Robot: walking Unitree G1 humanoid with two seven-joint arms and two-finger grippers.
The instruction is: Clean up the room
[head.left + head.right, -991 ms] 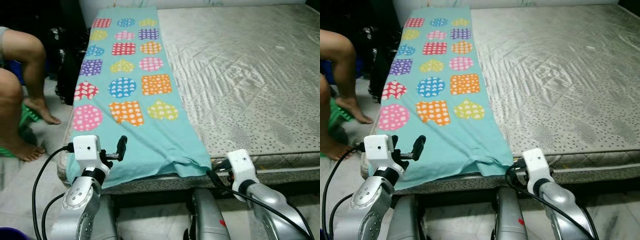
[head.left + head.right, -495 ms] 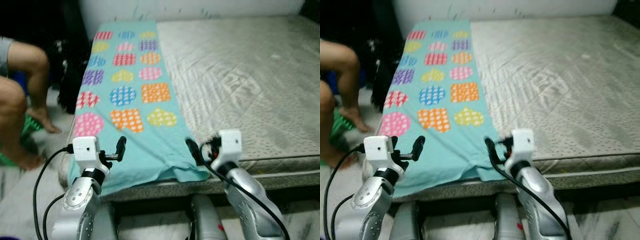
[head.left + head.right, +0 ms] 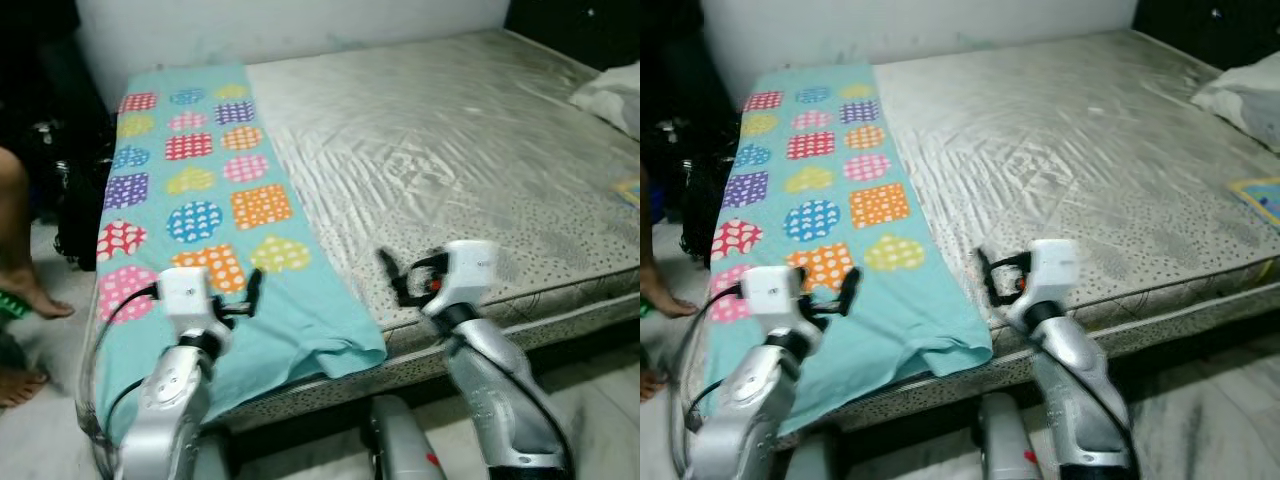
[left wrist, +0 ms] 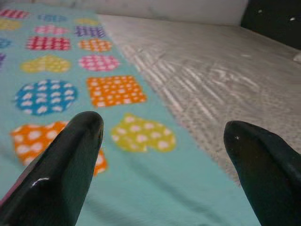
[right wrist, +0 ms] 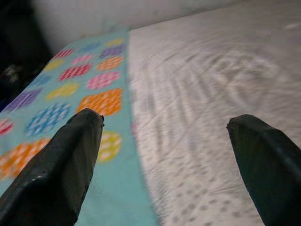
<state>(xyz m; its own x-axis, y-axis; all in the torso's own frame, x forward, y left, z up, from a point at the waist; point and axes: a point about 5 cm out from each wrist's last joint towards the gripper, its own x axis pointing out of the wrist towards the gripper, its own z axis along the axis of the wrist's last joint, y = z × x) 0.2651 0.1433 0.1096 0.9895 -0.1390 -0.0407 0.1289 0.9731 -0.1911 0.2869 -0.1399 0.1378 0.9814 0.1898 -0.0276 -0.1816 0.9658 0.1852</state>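
A teal blanket (image 3: 200, 190) printed with coloured hearts, circles and squares lies flat along the left strip of a bare grey mattress (image 3: 450, 150). Its near corner hangs over the bed's front edge. My left gripper (image 4: 162, 125) hovers open just above the blanket's near end, with nothing between its fingers. In the left eye view the left gripper (image 3: 245, 295) sits over the orange patch. My right gripper (image 5: 164, 117) is open too, low over the mattress near the front edge, just right of the blanket's edge, where the right gripper (image 3: 395, 280) points forward over the bare mattress.
A white pillow (image 3: 1240, 95) lies at the far right of the bed, with a blue and yellow item (image 3: 1260, 195) at the right edge. A person's leg and bare foot (image 3: 25, 295) stand on the floor at the left, next to dark bags (image 3: 70, 200). A wall (image 3: 250, 30) runs behind the bed.
The camera has swung right, bringing the pillow into view. My right arm has risen from below the bed's front edge to above the mattress. The left arm has risen a little and shifted sideways.
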